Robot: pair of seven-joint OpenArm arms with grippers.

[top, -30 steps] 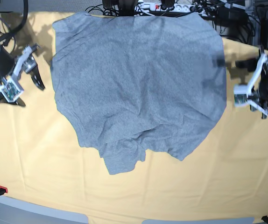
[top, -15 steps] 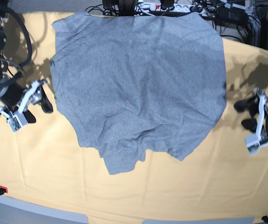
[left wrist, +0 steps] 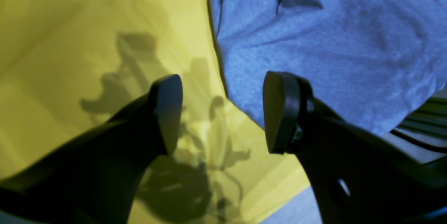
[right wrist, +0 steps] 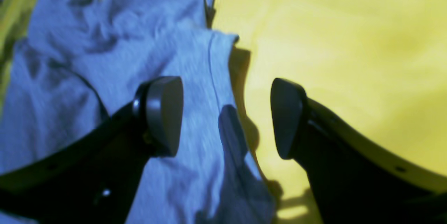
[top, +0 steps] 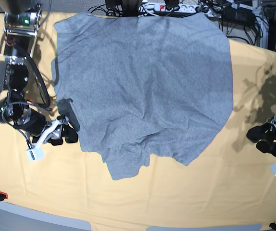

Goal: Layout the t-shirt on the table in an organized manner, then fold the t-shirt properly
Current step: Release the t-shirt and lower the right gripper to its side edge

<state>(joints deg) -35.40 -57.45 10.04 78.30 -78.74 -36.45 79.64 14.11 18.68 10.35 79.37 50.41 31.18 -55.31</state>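
The t-shirt [top: 143, 91] lies spread on the worktop [top: 32, 187], plain grey side up, and it covers the middle and far part of the yellow cloth. Its long axis runs from far to near in the base view. The far edge reaches the far rim of the worktop, and a bunched, creased part points toward the near side (which end is the collar I cannot tell).

The right gripper [top: 69, 134] is well above the left edge of the t-shirt; its jaws stand apart, one finger over the grey cloth and one over the yellow cloth, with nothing between them. The left gripper [top: 259, 138] is at the right, near the shirt's edge, jaws also apart and empty.
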